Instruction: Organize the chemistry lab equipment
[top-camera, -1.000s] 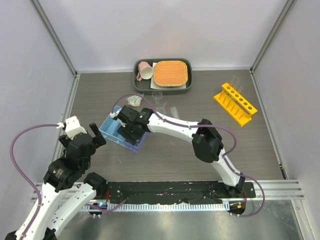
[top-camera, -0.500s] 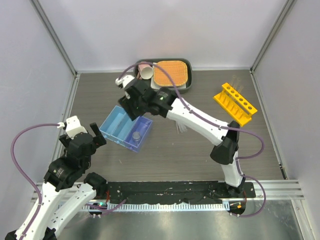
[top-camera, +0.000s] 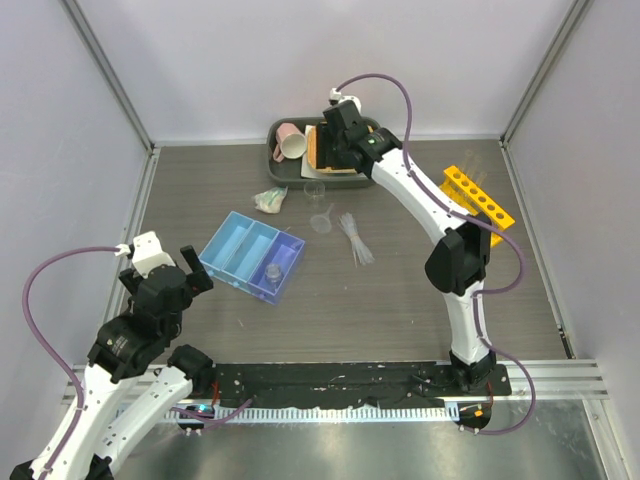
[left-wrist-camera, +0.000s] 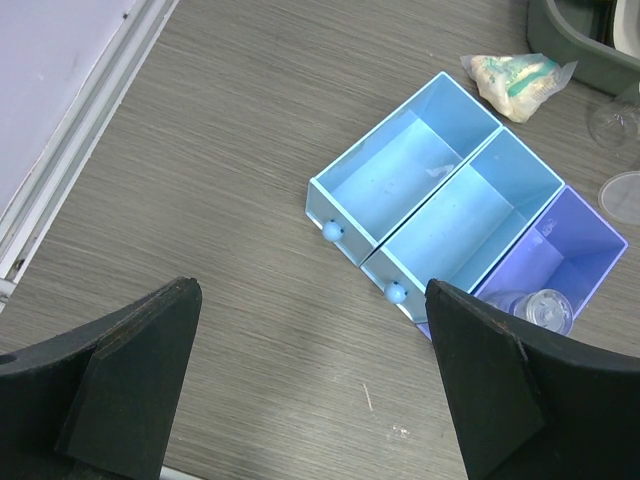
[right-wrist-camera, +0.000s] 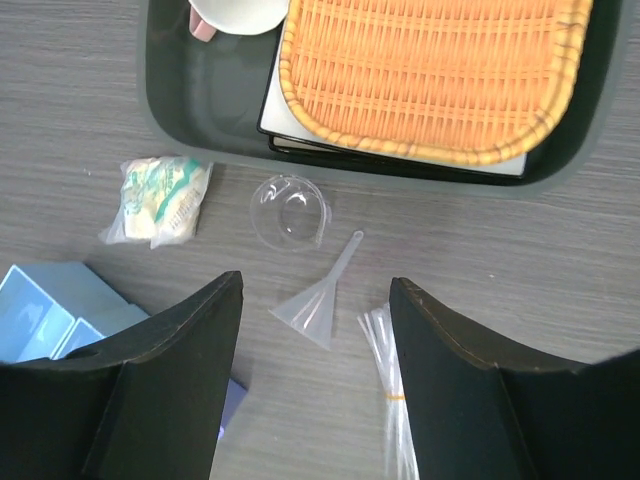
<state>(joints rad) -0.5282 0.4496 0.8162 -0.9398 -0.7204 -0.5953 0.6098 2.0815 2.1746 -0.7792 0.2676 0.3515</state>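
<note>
The blue three-compartment tray (top-camera: 240, 250) lies left of centre, with one small clear beaker (top-camera: 272, 271) in its purple end compartment; the left wrist view shows the tray (left-wrist-camera: 440, 200) and that beaker (left-wrist-camera: 541, 306). Another clear beaker (right-wrist-camera: 290, 212), the funnel (right-wrist-camera: 322, 300) and a bundle of pipettes (right-wrist-camera: 385, 400) lie on the table below my right gripper (right-wrist-camera: 315, 380), which is open, empty and high near the dark tray. In the top view it (top-camera: 331, 148) hovers at the back. The yellow rack (top-camera: 470, 206) stands far right. My left gripper (left-wrist-camera: 310, 390) is open and empty, short of the blue tray.
The dark tray (right-wrist-camera: 175, 100) at the back holds the orange mat (right-wrist-camera: 430, 75) and pink mug (right-wrist-camera: 235, 15). A small wrapped packet (right-wrist-camera: 160, 200) lies between it and the blue tray. Thin glass tubes (top-camera: 471, 166) stand in the rack.
My right arm has swung from over the blue tray up and back to the dark tray. A beaker now lies in the purple compartment. The left arm has not moved.
</note>
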